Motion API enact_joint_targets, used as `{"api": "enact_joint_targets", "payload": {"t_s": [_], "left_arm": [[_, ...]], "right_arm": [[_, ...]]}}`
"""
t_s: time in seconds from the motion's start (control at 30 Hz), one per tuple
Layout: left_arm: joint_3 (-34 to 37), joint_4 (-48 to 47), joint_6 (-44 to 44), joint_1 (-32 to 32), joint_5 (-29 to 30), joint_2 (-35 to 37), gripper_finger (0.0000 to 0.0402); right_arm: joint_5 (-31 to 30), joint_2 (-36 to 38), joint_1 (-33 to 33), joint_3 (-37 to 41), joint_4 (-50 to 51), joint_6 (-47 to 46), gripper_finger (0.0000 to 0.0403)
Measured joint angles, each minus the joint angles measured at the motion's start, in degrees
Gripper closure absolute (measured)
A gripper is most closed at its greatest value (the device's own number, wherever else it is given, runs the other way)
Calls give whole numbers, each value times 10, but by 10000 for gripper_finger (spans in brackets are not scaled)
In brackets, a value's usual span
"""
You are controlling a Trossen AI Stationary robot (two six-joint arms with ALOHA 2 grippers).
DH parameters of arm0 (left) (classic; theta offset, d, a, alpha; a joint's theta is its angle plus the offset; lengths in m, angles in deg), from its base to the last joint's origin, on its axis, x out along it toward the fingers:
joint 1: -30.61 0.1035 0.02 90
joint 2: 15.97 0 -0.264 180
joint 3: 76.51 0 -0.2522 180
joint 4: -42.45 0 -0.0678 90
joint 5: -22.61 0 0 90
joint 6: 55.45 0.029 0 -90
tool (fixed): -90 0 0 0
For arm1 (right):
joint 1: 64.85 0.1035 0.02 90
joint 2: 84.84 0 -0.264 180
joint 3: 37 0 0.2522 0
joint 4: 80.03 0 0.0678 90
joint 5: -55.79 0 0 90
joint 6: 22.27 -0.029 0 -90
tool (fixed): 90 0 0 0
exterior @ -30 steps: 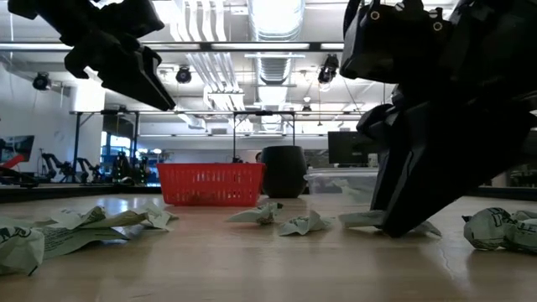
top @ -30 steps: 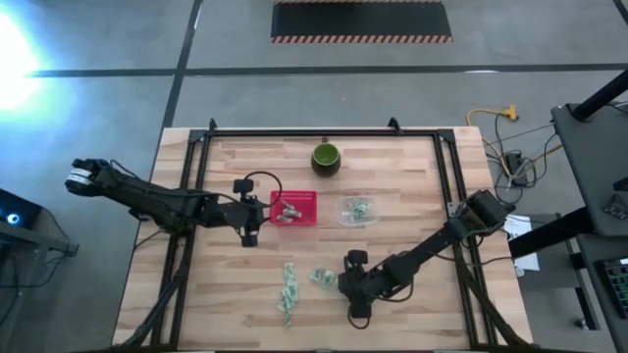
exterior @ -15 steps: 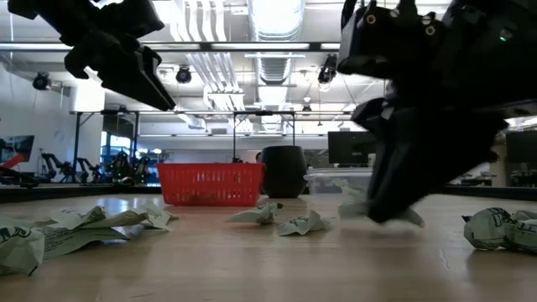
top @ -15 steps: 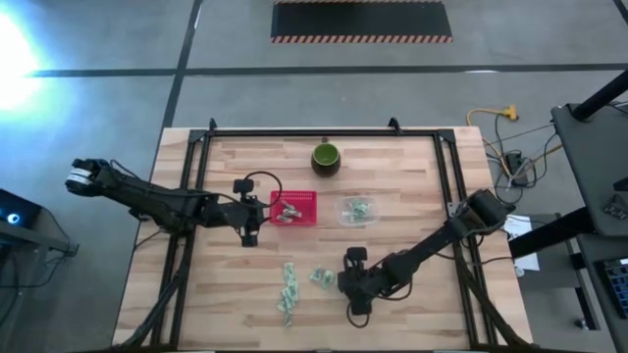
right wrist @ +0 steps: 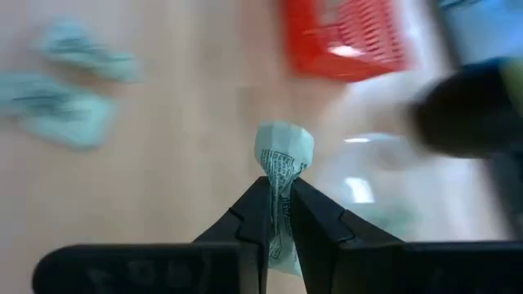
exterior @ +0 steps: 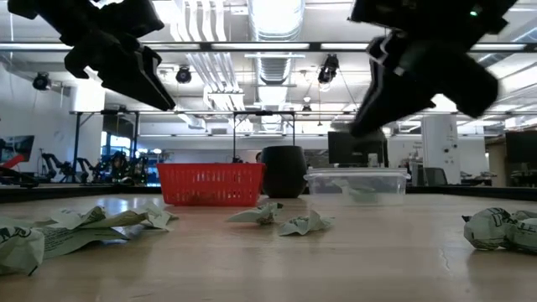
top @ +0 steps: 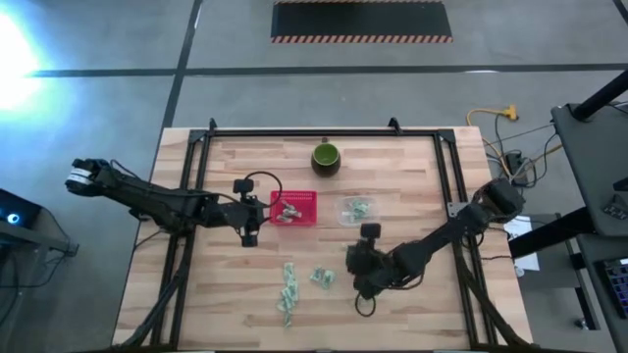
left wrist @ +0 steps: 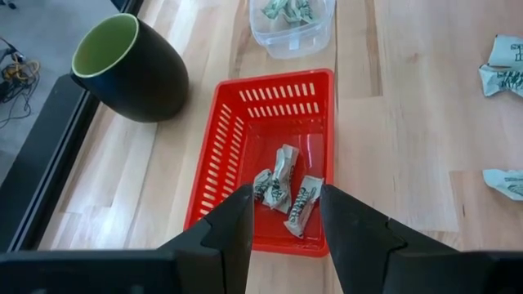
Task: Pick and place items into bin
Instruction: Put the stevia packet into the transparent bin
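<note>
The place is a large robotics lab or industrial hall: grey concrete floor (top: 294,93) with hazard-striped mat (top: 361,22), ceiling ducts (exterior: 277,33), strip lights, and a wooden table (top: 412,176) on a metal frame.

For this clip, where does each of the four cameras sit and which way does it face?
High: overhead, straight down; both arms, left gripper beside the red plastic basket.
Low: table height, level across; arms overhead.
Left wrist: looks down past open fingers into the basket, wrapped pieces inside.
Right wrist: right gripper pinching a green-and-white wrapped piece.
All four views share the basket.
</note>
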Motion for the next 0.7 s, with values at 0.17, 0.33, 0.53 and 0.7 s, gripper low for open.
{"api": "enact_joint_targets", "payload": {"t_s": [0.17, 0.33, 0.53, 0.7], "left_arm": [[0, 1, 0, 0, 0, 0, 274], [0, 0, 0, 0, 0, 0, 274], [0, 0, 0, 0, 0, 0, 275], [0, 0, 1, 0, 0, 0, 275]], "right_arm": [[-50, 36, -30, 1, 38, 5, 367], [-52, 63, -79, 13, 41, 23, 367], [-44, 70, -146, 33, 43, 37, 367], [18, 69, -186, 57, 37, 36, 367]]}}
